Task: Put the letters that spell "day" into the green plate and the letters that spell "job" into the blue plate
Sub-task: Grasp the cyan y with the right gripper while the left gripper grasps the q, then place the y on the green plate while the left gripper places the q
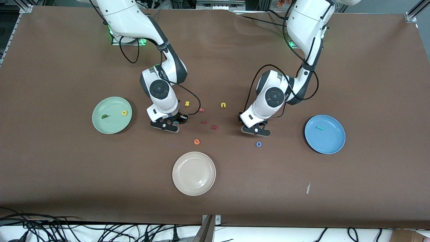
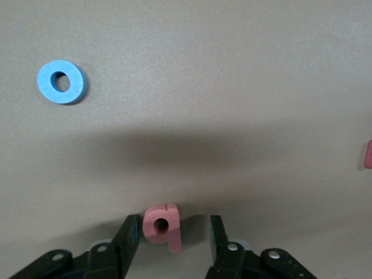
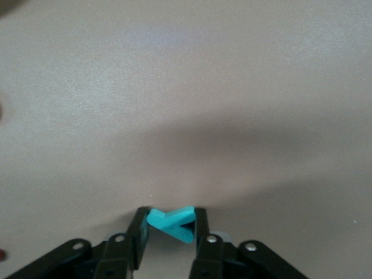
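Low over the table beside the green plate point(image 1: 112, 126), my right gripper point(image 1: 169, 125) point(image 3: 171, 216) is shut on the cyan y point(image 3: 171, 224), a finger on each side. On the green plate lie the dark green d point(image 1: 104, 116) and the yellow a point(image 1: 124, 113). My left gripper point(image 1: 256, 130) point(image 2: 174, 221) stands open around the salmon b point(image 2: 163, 226) on the table; one finger touches it, the other is apart. The blue o point(image 1: 259, 144) point(image 2: 61, 82) lies just nearer the camera. The teal j point(image 1: 320, 128) rests on the blue plate point(image 1: 327, 141).
A cream-white plate point(image 1: 194, 173) sits nearer the camera, midway. Between the grippers lie a yellow s point(image 1: 187, 103), a yellow u point(image 1: 223, 105), an orange e point(image 1: 197, 142) and small red letters point(image 1: 214, 127).
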